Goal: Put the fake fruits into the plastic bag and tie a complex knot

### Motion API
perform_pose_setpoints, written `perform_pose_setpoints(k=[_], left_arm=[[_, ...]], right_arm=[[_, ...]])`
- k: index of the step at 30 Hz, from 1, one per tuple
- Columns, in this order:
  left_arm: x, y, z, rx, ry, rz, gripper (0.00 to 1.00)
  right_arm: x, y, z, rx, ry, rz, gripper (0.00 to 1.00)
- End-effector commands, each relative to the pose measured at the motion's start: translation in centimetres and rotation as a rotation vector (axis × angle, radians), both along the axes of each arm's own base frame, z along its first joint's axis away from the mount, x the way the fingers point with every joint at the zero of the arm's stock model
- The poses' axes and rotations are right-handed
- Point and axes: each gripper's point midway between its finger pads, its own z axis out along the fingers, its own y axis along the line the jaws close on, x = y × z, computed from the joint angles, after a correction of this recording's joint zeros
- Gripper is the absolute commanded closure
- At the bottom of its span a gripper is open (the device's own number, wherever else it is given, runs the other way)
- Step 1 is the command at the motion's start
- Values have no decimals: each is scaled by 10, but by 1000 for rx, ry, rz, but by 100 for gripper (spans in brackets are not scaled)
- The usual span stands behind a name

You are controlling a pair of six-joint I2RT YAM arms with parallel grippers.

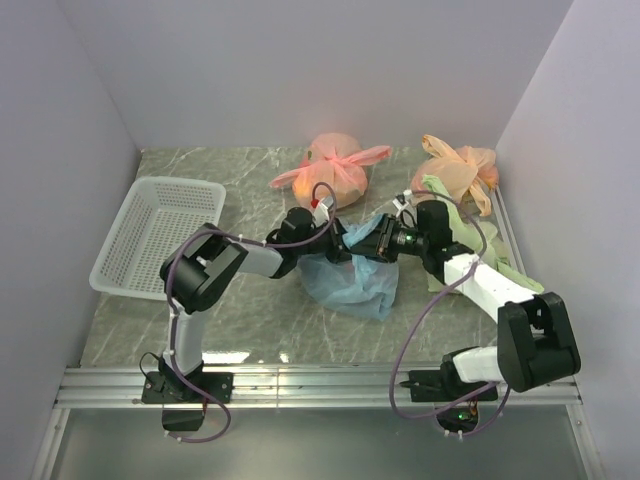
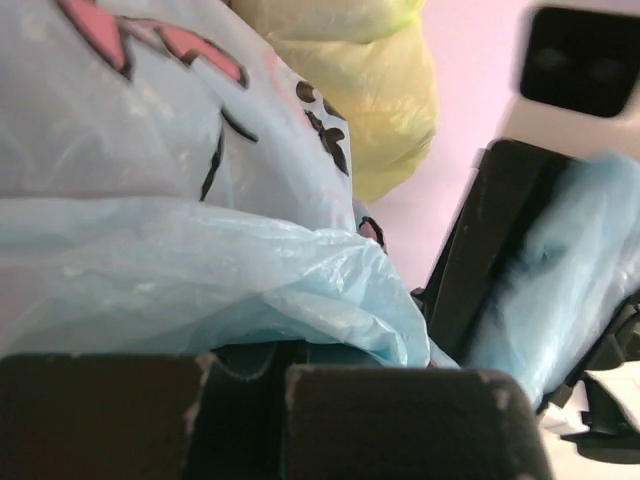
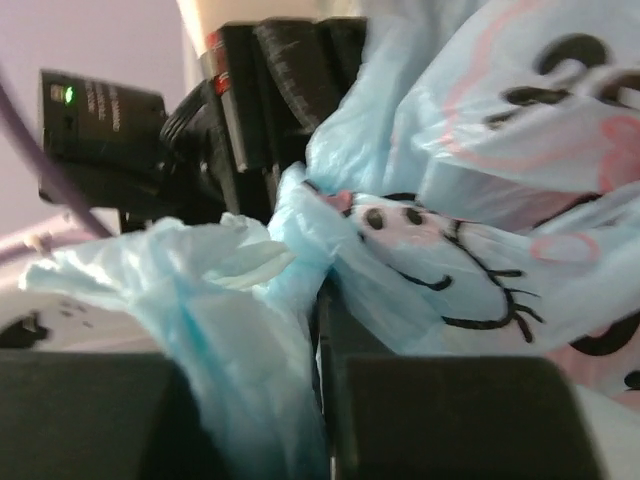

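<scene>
Left arm: it bends at the elbow near the worktop's left side, and the forearm reaches right towards the centre.
Left gripper: the fingers are drawn close together with bunched blue film pinched between them.
Right arm: the elbow is raised by the right edge, and the forearm angles up and left towards the centre.
Right gripper: it faces the left one from close by, its fingers clamped narrowly on a twisted strand of the same film.
Plastic bag: light blue with a cartoon cat print, it lies at the worktop's centre with its upper part lifted between the two tools.
Fruits: the bunched film hides them.
Yellow-green bag: it lies under the right forearm, near the right edge.
Pink-orange bags: two tied bundles sit along the far edge.
Basket: white mesh, it sits at the left edge.
</scene>
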Motion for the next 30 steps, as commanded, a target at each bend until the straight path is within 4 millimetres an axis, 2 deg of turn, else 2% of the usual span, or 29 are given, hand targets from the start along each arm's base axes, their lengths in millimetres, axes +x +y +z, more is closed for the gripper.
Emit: perform_pose_setpoints(k=[1,3,5,8,9,10,13,15,17,20,22,23,24,26,27,30], left_arm=[[5,-3,65,-230,-83,-5,100],[4,1,64,-233,-79,-11,100],[4,4,64,-241,-75,-11,100],[6,5,62,-239,-67,-11,100],[5,4,62,-240,-59,-16,100],[5,3,61,-238,-58,-21,100],[5,3,58,-236,-51,-23,100],[7,4,55,-234,-42,-21,100],[7,4,55,-230,-41,-24,100],[7,3,52,-228,-36,-28,100],[6,3,53,-231,-39,-33,100],[7,2,54,-231,-41,-36,100],[7,2,55,-231,-48,-37,100],[8,2,53,-223,-46,-36,100],[8,2,53,-222,-46,-36,100],[8,2,52,-217,-51,-40,100]], right_arm=[[-16,6,3,-147,-160,206,73],[-28,-5,8,-229,-154,246,66],[-36,-21,12,-331,-203,281,53],[-49,-39,35,-413,-316,322,34],[-52,-43,45,-428,-359,317,32],[-52,-47,52,-447,-396,321,23],[-44,-65,82,-472,-462,240,22],[-35,-79,94,-458,-487,176,22],[-20,-88,104,-431,-497,101,27],[9,-104,100,-378,-444,-17,41],[28,-106,81,-358,-374,-48,54],[32,-104,76,-342,-357,-39,57],[40,-104,61,-340,-316,-36,57],[50,-100,51,-312,-300,-36,54],[54,-99,39,-301,-257,-30,52],[50,-90,21,-276,-196,30,33]])
